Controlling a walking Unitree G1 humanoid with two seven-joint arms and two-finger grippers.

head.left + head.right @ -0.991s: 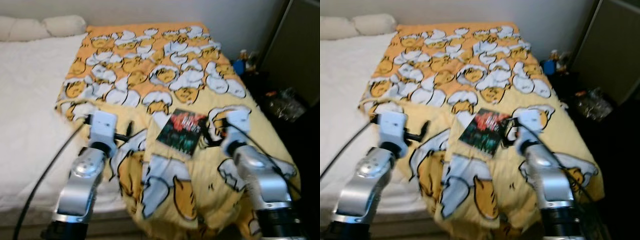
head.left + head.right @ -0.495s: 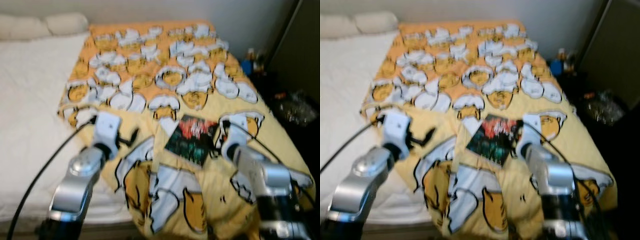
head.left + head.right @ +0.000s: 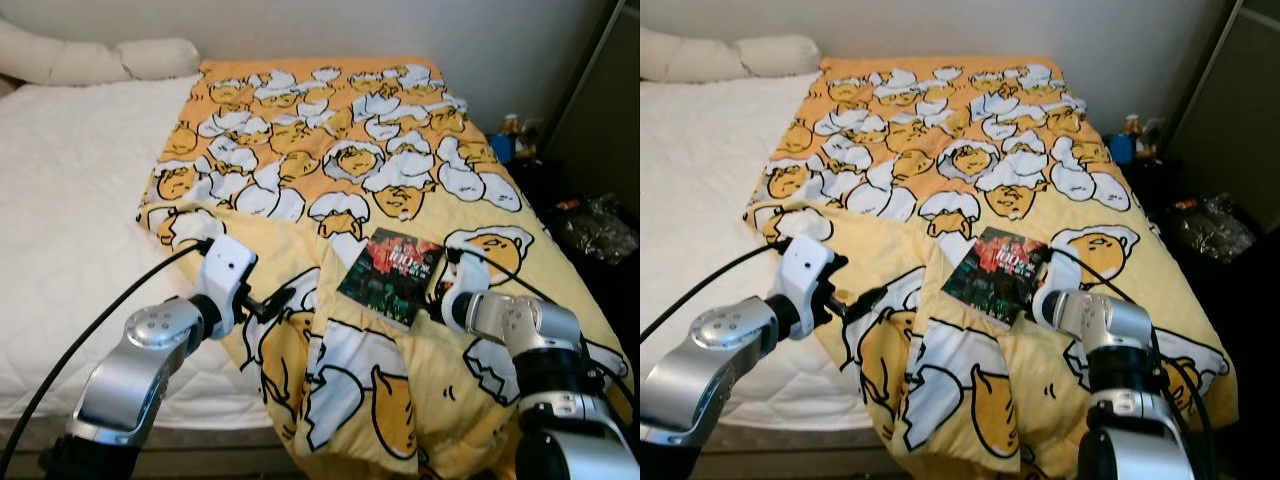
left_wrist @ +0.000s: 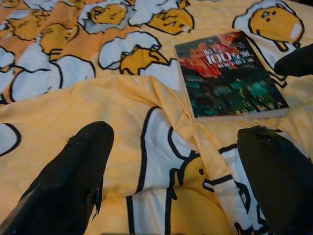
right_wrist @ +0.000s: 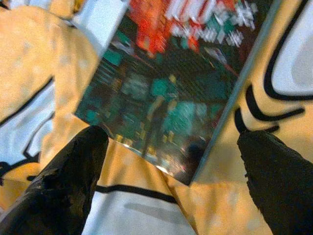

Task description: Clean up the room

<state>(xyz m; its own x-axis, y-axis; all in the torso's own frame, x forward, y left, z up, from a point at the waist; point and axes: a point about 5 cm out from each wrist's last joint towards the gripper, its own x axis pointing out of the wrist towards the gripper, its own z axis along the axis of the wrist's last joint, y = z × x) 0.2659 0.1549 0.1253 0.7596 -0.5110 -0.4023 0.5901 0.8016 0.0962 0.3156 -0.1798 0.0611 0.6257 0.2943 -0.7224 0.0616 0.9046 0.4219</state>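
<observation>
Before us stretches a bed (image 3: 70, 200) with a white sheet, two pillows (image 3: 90, 60) at its head partly cut off by the frame edge, and a yellow blanket (image 3: 330, 130) printed with egg cartoons, its near part rumpled and folded over. On the blanket lies a book (image 3: 392, 275) with a dark red and green cover; its title is too small for us to read. Our left hand (image 3: 285, 300) hovers over the rumpled fold, fingers spread. Our right hand (image 5: 166, 176) sits just beside the book's near right corner, fingers spread on either side of that corner, not pinching it. Beyond the bed's right side, small items on a dark stand (image 3: 515, 135) are hard to make out
</observation>
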